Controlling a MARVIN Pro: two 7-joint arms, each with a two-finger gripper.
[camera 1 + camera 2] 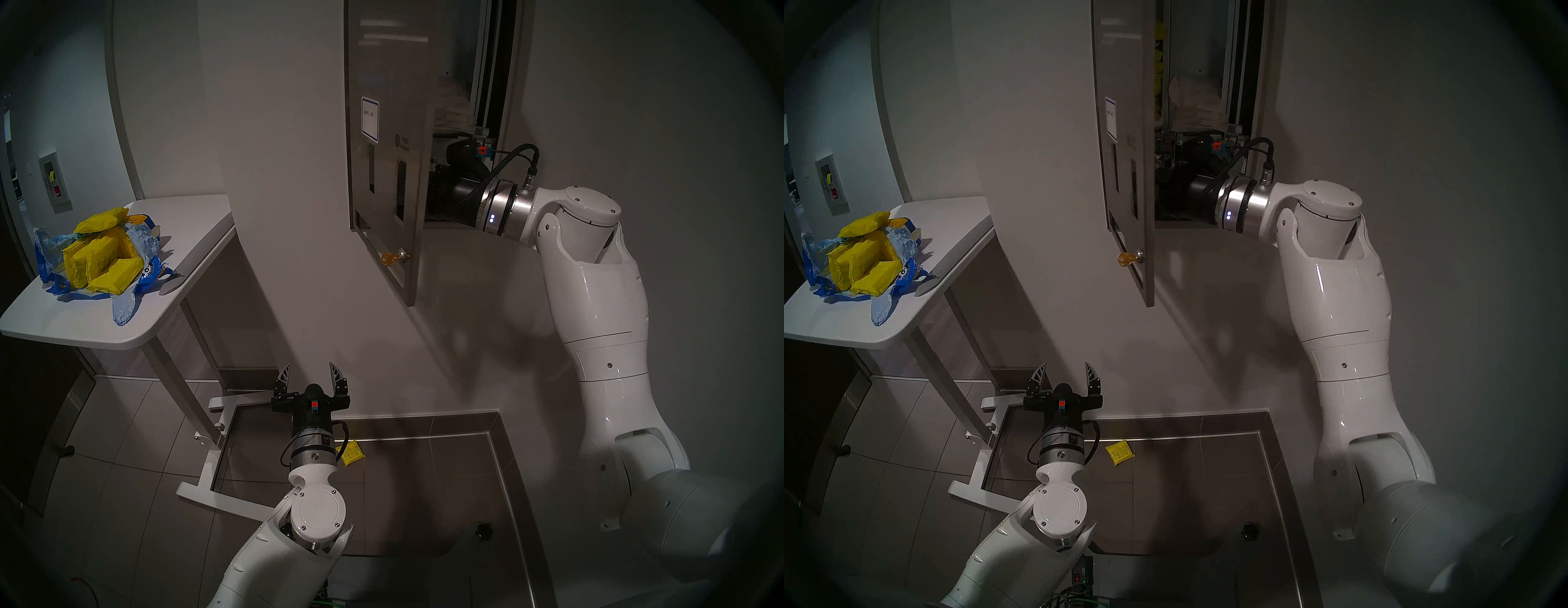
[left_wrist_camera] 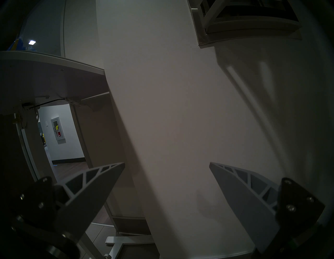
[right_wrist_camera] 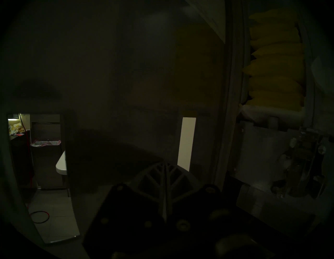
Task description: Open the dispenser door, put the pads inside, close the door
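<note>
The brushed-steel dispenser door (image 1: 384,148) stands swung out from the wall dispenser (image 1: 1208,106). My right arm reaches behind the door into the cabinet's lower part, so the head views hide its gripper. In the right wrist view my right gripper (image 3: 165,166) is shut with nothing between its fingers, close to the door's dark back. Yellow pads (image 3: 276,59) are stacked in a chute up and to the right of it. More yellow pads (image 1: 102,254) lie on the side table. My left gripper (image 1: 312,375) hangs low near the wall, open and empty (image 2: 167,163).
A white side table (image 1: 178,305) at the left carries a torn blue-and-clear bag (image 1: 123,305) under the pads. One yellow pad (image 1: 350,453) lies on the tiled floor beside my left wrist. White packets (image 1: 1195,99) fill the other chute. An amber key (image 1: 388,258) sticks out of the door.
</note>
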